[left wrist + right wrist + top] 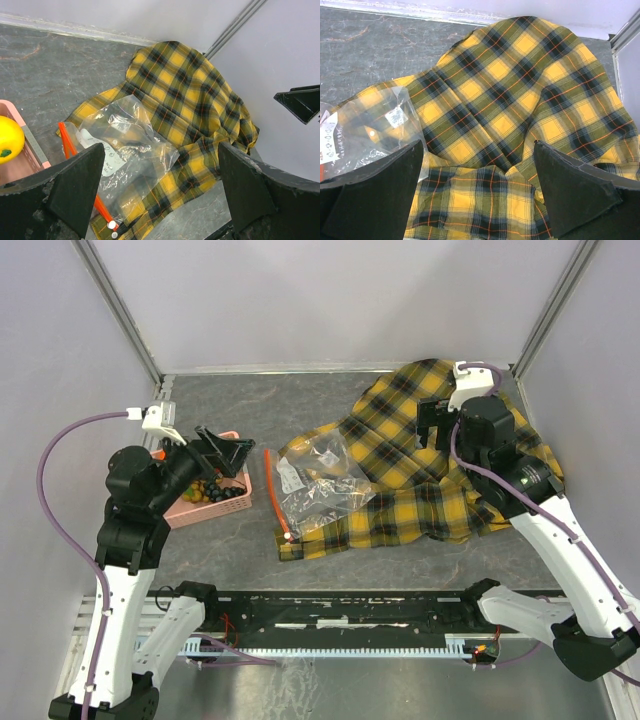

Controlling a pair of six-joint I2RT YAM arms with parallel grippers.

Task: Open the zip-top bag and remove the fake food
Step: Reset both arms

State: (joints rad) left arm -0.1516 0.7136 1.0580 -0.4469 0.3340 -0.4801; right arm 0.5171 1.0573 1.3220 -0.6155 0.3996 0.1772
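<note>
Two arms, jaws apart and empty: left gripper point(235, 453) over pink plastic basket point(215, 509) holding fake food point(203, 490), right gripper point(432, 422) over yellow-black plaid cloth point(430, 490); clear crinkly zip-top bag point(320, 485) between, partly on cloth, best pinned at red-orange zip strip point(277, 495), then upended.

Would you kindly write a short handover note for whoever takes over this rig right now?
Grippers: the left gripper is open and empty above the pink basket; the right gripper is open and empty above the plaid cloth.
Things: the zip-top bag lies flat on the table, partly on the cloth, with its zip strip toward the basket.
Done: fake food lies in the basket.
Left: check the bag; a small orange piece may be inside, unclear.
</note>
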